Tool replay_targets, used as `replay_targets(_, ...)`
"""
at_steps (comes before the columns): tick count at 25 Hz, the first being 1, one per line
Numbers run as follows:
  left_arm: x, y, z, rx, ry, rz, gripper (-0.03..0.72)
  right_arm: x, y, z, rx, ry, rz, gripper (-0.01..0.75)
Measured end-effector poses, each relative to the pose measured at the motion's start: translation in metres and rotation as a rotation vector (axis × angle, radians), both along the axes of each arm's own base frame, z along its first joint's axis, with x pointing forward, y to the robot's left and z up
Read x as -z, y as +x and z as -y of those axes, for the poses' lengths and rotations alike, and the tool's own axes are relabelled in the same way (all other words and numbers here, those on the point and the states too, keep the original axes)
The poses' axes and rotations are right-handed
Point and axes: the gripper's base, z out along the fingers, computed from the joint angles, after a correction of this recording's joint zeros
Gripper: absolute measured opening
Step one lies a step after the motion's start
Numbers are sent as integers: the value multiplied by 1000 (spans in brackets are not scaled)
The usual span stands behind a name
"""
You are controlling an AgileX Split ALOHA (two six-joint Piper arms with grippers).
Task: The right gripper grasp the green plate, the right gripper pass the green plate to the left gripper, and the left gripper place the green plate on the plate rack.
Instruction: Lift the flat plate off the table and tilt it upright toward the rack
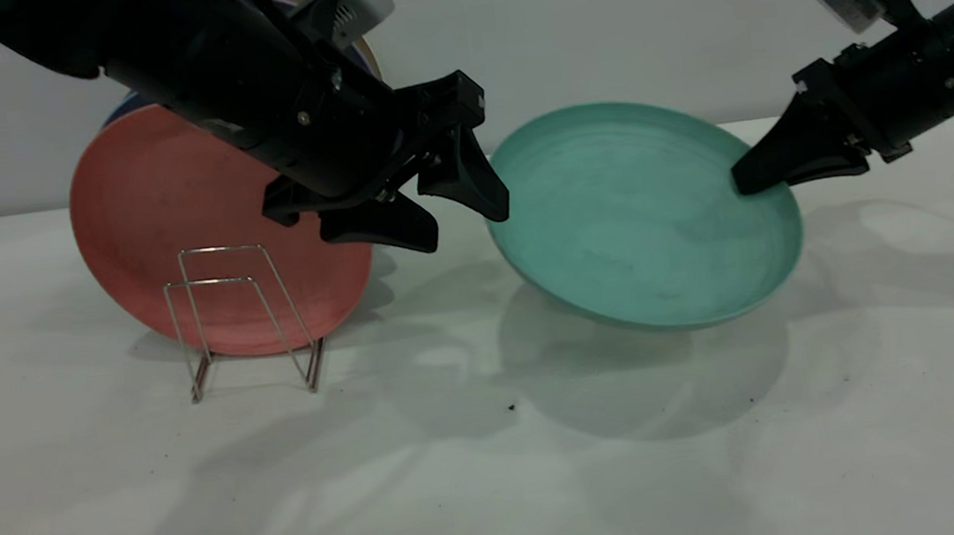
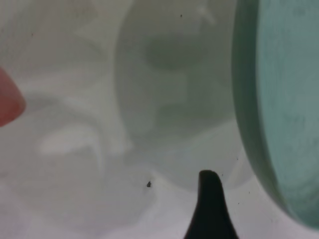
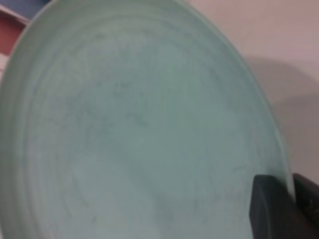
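Salmon-pink plate (image 1: 171, 229) upright on a white table (image 1: 482, 480) — dark blue plate (image 1: 125, 108) behind it.

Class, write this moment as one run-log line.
right gripper: shut on green plate, held tilted off table | left gripper: open beside its rim | handover pending

I think I work in a test room or lab, not a real kitchen. My plain white table (image 1: 482, 480) stands against a bare grey wall (image 1: 610, 14). There is only a small wire plate rack (image 1: 243, 319) and a few plates (image 1: 162, 221) (no sink or stove anywhere here).
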Motion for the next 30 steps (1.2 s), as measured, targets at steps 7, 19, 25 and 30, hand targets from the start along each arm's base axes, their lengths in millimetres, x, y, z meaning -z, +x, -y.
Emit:
replay_targets(7, 7, 4, 2, -41, -32, 2, 560, -8, -5, -19, -83, 60, -8, 15)
replay_targets(19, 7, 5, 3, -40, -51, 15, 80, -11, -7, -25, -121, 100, 9, 39)
replay_targets(25, 7, 5, 3, -36, -49, 19, 80, -13, -8, -26, -126, 115, 5, 210)
replay_targets(30, 7, 6, 2, -12, -28, 40, 80, -46, -2, -15, -64, 146, 81, 491)
